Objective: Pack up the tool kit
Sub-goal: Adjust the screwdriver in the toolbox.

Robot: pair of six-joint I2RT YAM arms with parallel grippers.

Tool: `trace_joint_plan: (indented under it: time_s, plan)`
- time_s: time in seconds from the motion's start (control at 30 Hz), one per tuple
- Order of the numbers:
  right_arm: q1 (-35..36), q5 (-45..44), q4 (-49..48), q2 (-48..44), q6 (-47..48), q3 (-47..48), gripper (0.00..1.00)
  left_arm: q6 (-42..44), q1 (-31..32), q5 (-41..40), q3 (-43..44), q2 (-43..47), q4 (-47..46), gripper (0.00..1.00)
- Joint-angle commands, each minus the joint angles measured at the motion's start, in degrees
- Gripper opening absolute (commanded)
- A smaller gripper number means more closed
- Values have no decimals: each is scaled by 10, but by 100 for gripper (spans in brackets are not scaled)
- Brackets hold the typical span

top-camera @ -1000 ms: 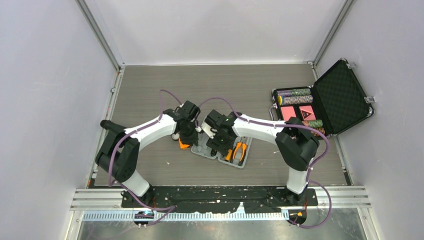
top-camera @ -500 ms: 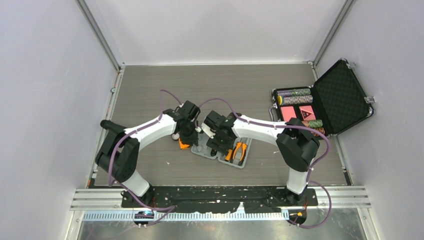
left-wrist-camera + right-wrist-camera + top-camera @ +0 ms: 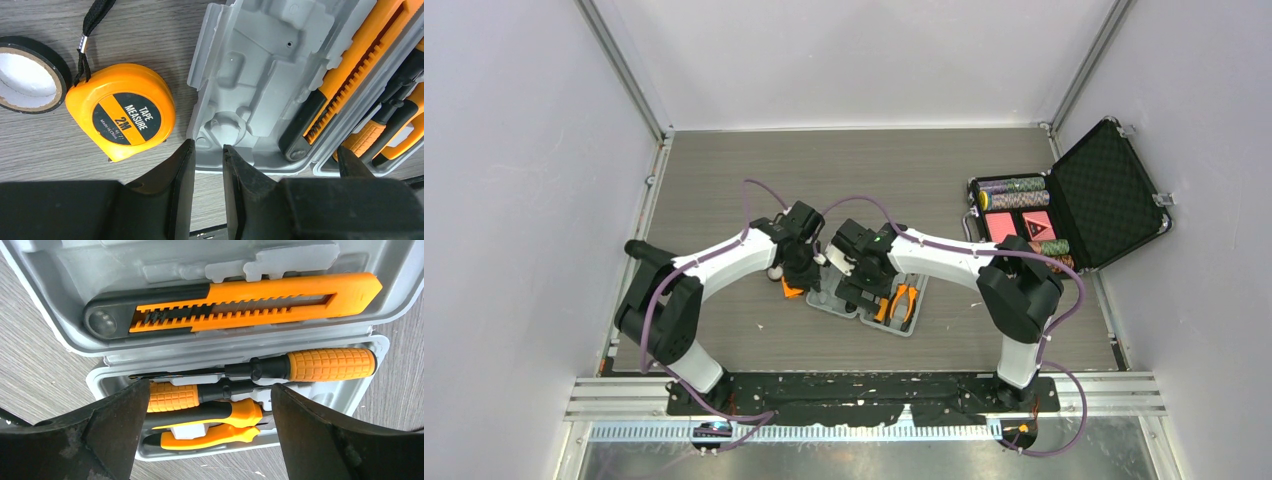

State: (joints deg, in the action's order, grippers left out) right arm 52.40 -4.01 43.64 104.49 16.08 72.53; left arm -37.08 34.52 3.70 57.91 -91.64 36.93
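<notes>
Top view: a grey case [image 3: 832, 304] lies open on the bench [image 3: 724, 180]. The left hand [image 3: 802, 282] is at its left end, beside an orange tape measure [image 3: 791, 290]. The right hand [image 3: 864, 290] is over its middle.

Left wrist view: the left hand [image 3: 207, 147] is nearly closed around the corner of the case [image 3: 250, 90]. Whether it pinches the case cannot be told. The tape measure [image 3: 120, 117] lies just left of the case.

Right wrist view: the right hand [image 3: 210, 390] gapes wide, holding nothing, above the slotted screwdrivers [image 3: 300, 365] and pliers [image 3: 210, 425]. A knife [image 3: 240, 302] sits in the far half.

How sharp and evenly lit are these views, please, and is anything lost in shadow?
Top external: soft, even light and sharp, though the tool kit is small and partly covered. Left wrist: the tape measure label is crisp; the left gripper is near-black, with detail lost. Right wrist: the utility knife is sharp; the right gripper looms dark.
</notes>
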Motion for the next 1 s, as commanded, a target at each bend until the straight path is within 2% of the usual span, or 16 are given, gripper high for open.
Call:
trace_joint_plan:
  time_s: [0.0, 0.5, 0.7, 0.97]
  plan:
    - [5, 21, -10, -24, 19, 20, 96, -1, 3, 12, 16, 23, -11, 28]
    - [4, 31, -31, -6, 33, 13, 89, 0, 3, 11, 17, 22, -6, 27]
    - [4, 33, -39, -14, 40, 11, 89, 1, 4, 13, 18, 20, -7, 27]
    - [0, 32, -41, 19, 51, 17, 89, 2, 4, 14, 18, 16, -7, 27]
